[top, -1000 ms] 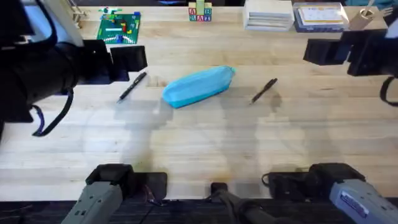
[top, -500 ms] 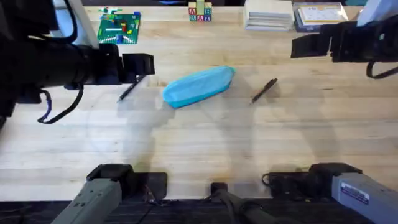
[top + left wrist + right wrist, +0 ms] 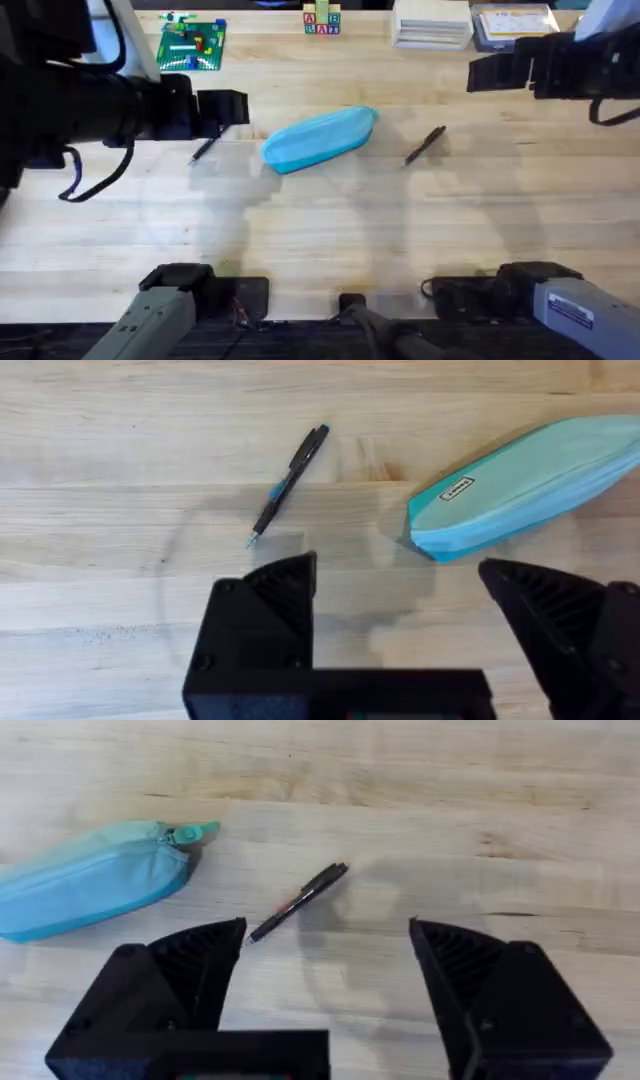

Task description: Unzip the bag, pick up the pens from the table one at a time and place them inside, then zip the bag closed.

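Bright, even light from above; soft shadows on tabletop (image 3: pixel 320 230); raised arms large, dark, blurred overhead.

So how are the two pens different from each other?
The left pen lies on the left side of the bag, near the left gripper; the right pen lies on the bag's right side. The left pen shows a bit of blue near its tip, while the right pen shows a bit of red along its barrel. Both are thin, black, slanted the same way, and lie flat on the table, untouched.
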`<state>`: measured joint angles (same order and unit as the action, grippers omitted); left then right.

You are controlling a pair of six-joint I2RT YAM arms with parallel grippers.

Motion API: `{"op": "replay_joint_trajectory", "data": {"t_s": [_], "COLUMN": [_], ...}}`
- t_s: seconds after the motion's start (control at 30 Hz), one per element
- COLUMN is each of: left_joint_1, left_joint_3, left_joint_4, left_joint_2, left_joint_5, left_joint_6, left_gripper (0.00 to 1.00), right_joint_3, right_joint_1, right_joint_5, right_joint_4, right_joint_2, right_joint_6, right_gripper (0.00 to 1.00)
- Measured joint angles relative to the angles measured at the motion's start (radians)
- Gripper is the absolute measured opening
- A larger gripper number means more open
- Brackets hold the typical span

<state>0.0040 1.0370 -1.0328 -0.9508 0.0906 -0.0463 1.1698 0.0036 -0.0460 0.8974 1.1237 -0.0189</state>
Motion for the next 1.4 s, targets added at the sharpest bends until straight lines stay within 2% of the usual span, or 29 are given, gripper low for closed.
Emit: {"op": "replay_joint_trajectory", "data": {"t_s": [0.17,0.3,0.43,0.73,0.87,1.23,1.4], "left_joint_1": [0.000,0.000,0.000,0.000,0.000,0.000,0.000], "left_joint_3": [0.000,0.000,0.000,0.000,0.000,0.000,0.000], "left_joint_4": [0.016,0.019,0.019,0.019,0.019,0.023,0.014], "left_joint_2": [0.000,0.000,0.000,0.000,0.000,0.000,0.000], "left_joint_5": [0.000,0.000,0.013,0.151,0.173,0.185,0.251], "left_joint_6": [0.004,0.061,0.166,0.475,0.579,0.696,0.791], "left_gripper": [0.993,0.993,0.993,0.993,0.993,0.992,0.992], "right_joint_3": [0.000,0.000,0.000,0.000,0.000,0.000,0.000], "right_joint_1": [0.000,0.000,0.000,0.000,0.000,0.000,0.000], "right_joint_5": [0.000,0.000,0.000,0.000,0.000,0.000,0.000], "right_joint_4": [0.000,0.000,0.000,0.000,0.000,0.000,0.000], "right_joint_2": [0.000,0.000,0.000,0.000,0.000,0.000,0.000], "right_joint_6": [0.000,0.000,0.000,0.000,-0.001,0.000,-0.001], "right_gripper": [0.998,0.998,0.998,0.997,0.997,0.997,0.998]}}
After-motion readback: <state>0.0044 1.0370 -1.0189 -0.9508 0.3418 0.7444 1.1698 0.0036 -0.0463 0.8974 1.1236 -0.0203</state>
